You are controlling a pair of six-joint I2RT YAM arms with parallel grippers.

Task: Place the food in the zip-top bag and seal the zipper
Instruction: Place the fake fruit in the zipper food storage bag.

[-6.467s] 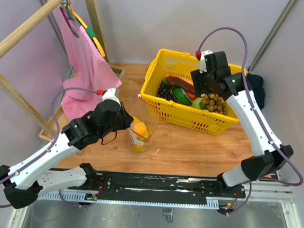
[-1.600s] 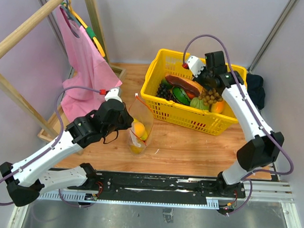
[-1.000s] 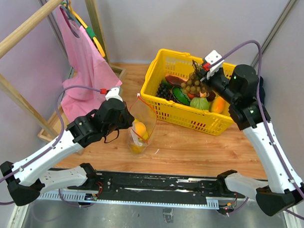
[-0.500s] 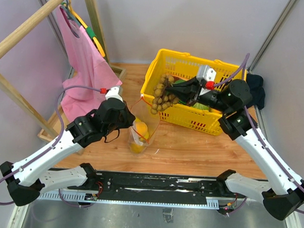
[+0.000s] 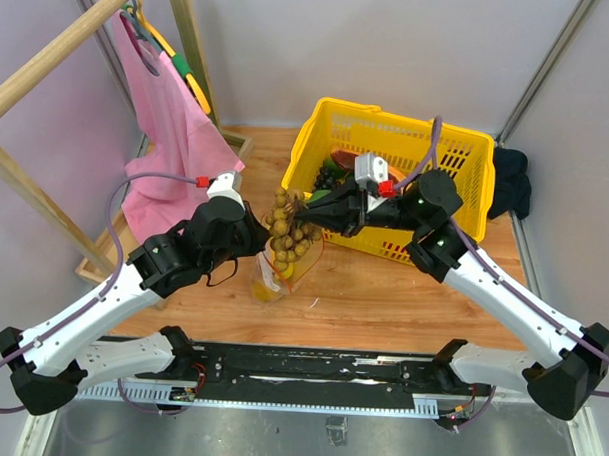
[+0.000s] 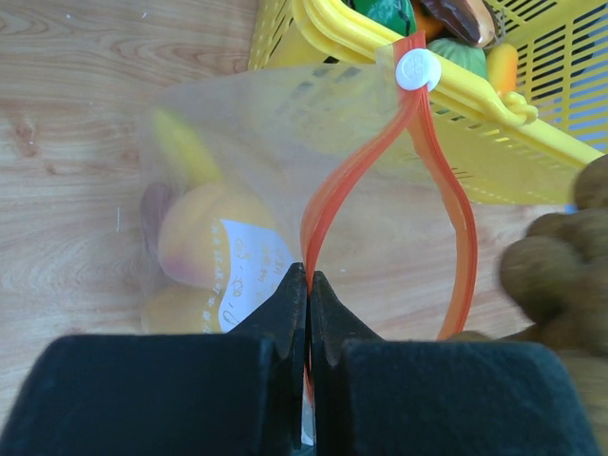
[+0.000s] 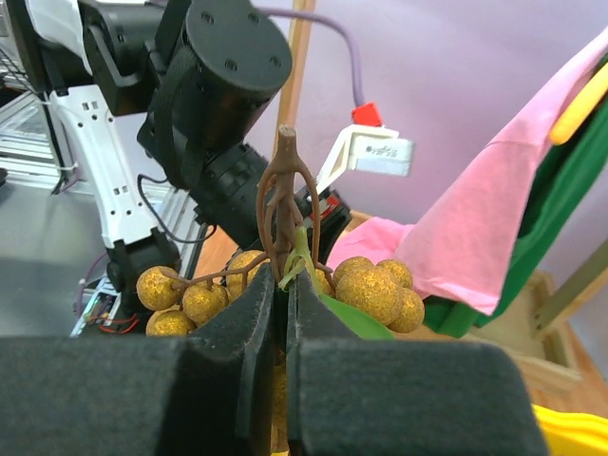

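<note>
The clear zip-top bag stands on the wood with its mouth open, an orange-yellow fruit inside. My left gripper is shut on the bag's red zipper and holds the rim up. My right gripper is shut on the brown stem of a cluster of tan-brown balls. That cluster hangs right over the bag's open mouth and shows at the right edge of the left wrist view as tan balls.
The yellow mesh basket behind the bag holds a long reddish-brown vegetable, dark grapes and green vegetables. A pink cloth hangs from a wooden rack at the left. A dark cloth lies right of the basket.
My right arm has lifted the tan-brown cluster out of the basket and swung it left, from over the basket to above the bag's mouth. The left gripper has kept its hold on the zipper.
</note>
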